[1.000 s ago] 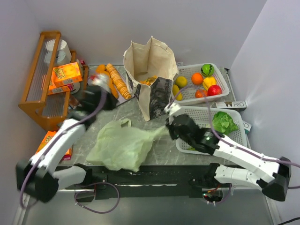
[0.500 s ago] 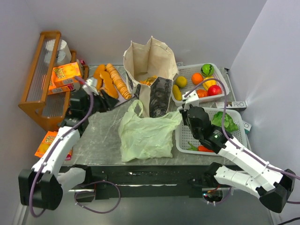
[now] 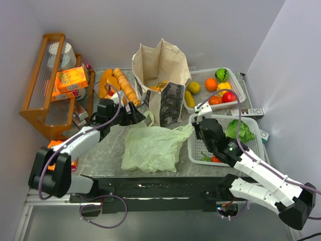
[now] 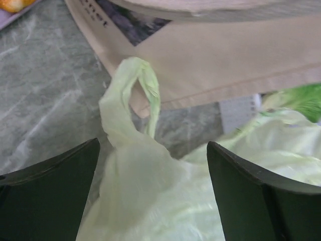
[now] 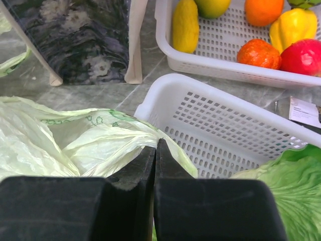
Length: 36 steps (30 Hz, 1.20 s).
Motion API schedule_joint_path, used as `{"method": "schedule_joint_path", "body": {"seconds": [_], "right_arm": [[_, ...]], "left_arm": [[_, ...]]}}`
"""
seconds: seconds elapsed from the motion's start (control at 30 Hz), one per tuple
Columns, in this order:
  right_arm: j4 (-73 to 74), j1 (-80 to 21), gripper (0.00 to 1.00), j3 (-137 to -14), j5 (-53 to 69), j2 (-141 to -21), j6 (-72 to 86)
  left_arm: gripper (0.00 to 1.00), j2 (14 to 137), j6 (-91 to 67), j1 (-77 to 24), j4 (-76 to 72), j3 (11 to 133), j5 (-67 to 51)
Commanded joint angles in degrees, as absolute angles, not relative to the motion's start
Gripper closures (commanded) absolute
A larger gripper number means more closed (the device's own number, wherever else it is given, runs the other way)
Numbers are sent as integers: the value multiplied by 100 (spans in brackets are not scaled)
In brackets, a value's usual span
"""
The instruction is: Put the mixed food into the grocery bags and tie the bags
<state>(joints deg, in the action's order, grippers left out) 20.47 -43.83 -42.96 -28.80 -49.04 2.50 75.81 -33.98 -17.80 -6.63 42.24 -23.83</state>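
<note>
Pale-green plastic is what both arms are busy with. From above, the plastic bag [image 3: 150, 148] lies slack on the grey table [image 3: 100, 150], just in front of the canvas tote [image 3: 160, 70]. The left gripper [image 3: 136, 117] is at its far-left corner beside a loop handle [image 3: 148, 117], and the right gripper [image 3: 192, 128] is at its right corner, against the near basket [image 3: 253, 150]. The cabbage [image 3: 239, 131] sits in that basket and the fruit [image 3: 220, 85] in the one behind. Nothing looks bagged in the plastic, so I take this as the step of getting the mouth open. From up here I cannot tell how either pincer stands.

The left wrist camera settles one of them. Its dark fingers [image 4: 50, 196] are spread wide with only bag film below the gap, gripping nothing. The loop stands upright ahead of them, against the tote's beige wall. To my eye the next move is a short push forward until the loop sits between the fingers, then a squeeze, then a pull away from the other arm.

The right wrist camera settles the other. The jaws are pressed together on a gathered fold of the bag's rim, right at the basket's white edge, with the cabbage low on the right.
</note>
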Motion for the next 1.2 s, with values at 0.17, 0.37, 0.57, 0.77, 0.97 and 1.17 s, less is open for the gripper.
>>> {"method": "schedule_joint_path", "body": {"seconds": [0.17,0.37,0.57,0.77,0.97,1.17], "right_arm": [[1916,-4368,100,-4272,-2751,-4562,316],[1934,-4368,100,-4228,-2839,-4456,281],[1969,-4359,100,-4254,-2839,-4403,264],[2021,-4368,100,-4298,-2970,-4395,246],[2066,-4368,100,-4517,-3085,-4316,97],[1600,-4342,100,-4448,-3444,-4534,44]], "left_arm": [[6,8831,-2892,-2004,-968,5053,-2073],[10,9527,-2988,-2206,-967,5282,-2479],[22,9887,-2865,-2496,-694,5519,-2285],[99,9546,-3077,-2540,-1170,5247,-2672],[99,7140,-2830,-2136,-458,5160,-1144],[99,5653,-2786,-1697,324,4896,-292]]}}
